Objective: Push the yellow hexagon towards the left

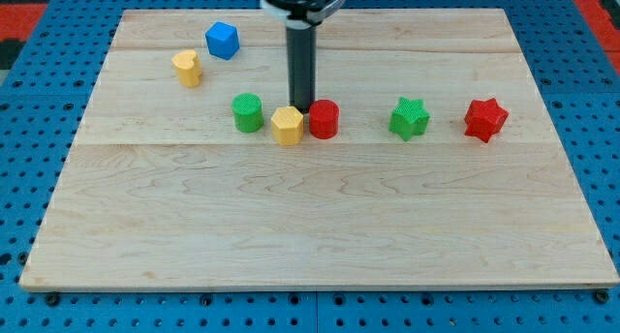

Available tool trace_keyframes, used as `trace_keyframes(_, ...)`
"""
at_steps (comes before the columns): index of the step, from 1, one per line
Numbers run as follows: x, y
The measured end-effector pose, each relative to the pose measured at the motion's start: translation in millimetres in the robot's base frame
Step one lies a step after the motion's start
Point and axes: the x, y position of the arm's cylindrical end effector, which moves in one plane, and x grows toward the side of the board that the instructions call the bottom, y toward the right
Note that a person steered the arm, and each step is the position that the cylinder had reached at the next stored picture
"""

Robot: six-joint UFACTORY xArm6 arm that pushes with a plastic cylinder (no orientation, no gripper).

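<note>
The arm's rod is cut off by the view's top edge, so only its lower length and part of its dark mount show. My tip ends just behind the gap between the yellow hexagon and the red cylinder; whether it touches either block cannot be told. The counter sits on a blue pegboard that runs out of view on every side.

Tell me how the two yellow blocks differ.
The yellow hexagon is six-sided; the yellow heart is lobed. The hexagon sits mid-board beside the red cylinder, just below my tip; the heart stands apart towards the view's top left, near the blue cube. Both are yellow and similar in size.
</note>
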Motion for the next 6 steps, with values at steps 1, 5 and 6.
trace_keyframes(1,26.7,-7.1)
trace_keyframes(5,76.5,-95.3)
trace_keyframes(6,70.1,-90.5)
